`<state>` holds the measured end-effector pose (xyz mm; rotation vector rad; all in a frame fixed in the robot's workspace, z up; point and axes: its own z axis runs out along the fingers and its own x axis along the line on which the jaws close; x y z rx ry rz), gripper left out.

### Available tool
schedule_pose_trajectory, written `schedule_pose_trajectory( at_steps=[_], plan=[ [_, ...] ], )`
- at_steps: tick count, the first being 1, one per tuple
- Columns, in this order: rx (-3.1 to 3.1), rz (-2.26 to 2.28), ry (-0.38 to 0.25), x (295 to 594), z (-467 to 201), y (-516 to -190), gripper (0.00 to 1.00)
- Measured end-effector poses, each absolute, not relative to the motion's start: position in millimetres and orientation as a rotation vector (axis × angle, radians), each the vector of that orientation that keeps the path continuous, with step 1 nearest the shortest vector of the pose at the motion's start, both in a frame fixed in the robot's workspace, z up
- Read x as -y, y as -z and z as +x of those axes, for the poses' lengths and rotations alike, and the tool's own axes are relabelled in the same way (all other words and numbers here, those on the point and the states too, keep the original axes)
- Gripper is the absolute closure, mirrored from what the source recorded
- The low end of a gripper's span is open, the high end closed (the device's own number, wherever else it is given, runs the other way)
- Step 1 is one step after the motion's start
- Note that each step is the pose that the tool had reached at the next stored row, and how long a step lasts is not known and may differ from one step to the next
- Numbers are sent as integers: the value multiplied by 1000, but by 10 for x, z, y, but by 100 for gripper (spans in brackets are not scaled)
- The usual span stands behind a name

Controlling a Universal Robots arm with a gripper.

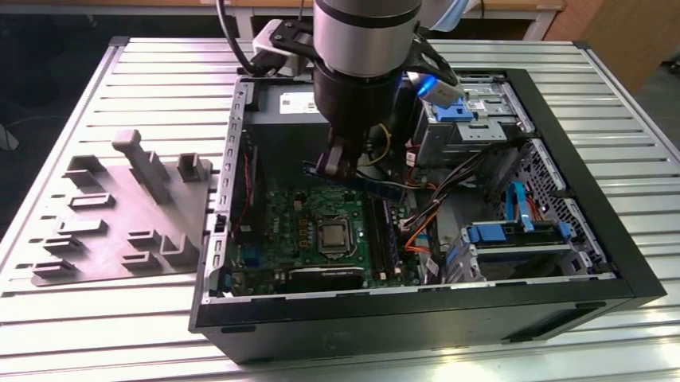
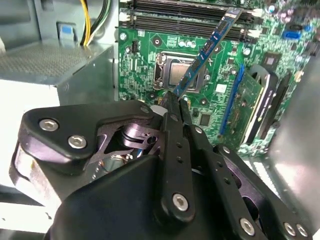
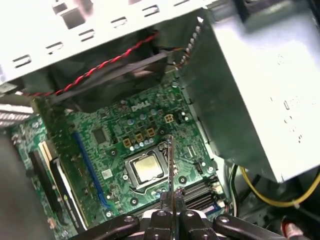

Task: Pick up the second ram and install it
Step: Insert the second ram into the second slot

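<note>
Just above the middle of the exterior view, the gripper (image 1: 336, 165) is hanging inside the open computer case (image 1: 425, 318) and pinching the second ram (image 1: 367, 183) by one end. The stick is jutting toward the exterior view's right, apparently clear above the motherboard (image 1: 302, 239). In the second wrist view the jaws are pressing together on the stick's near end, with the fingertips (image 2: 176, 125) lying flat against its two faces and no gap showing beyond the board's own thickness. The rest of the stick is reaching slantwise over the processor socket (image 2: 175, 72) toward the memory slots (image 2: 190, 15). In the first wrist view it is showing edge-on as a thin line running out from between the fingers. As I am judging it, the stick is not yet lying along a slot but crossing the slots' direction at an angle. Doing this step well is therefore calling for turning it parallel to a free slot and holding it level and square. The push should go straight down and evenly, with the grip firm enough that the end hold is not letting the far end sag, and with the loose cables (image 1: 420, 231) beside the slots being kept out from under it.
</note>
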<state>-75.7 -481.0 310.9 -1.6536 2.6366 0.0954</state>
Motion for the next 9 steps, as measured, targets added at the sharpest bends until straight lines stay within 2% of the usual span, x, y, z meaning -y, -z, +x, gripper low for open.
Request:
schedule_pose_trajectory(
  at_steps=[9],
  plan=[
    [-2759, -1430, -91, 4810, -757, -3093, 87]
  ],
)
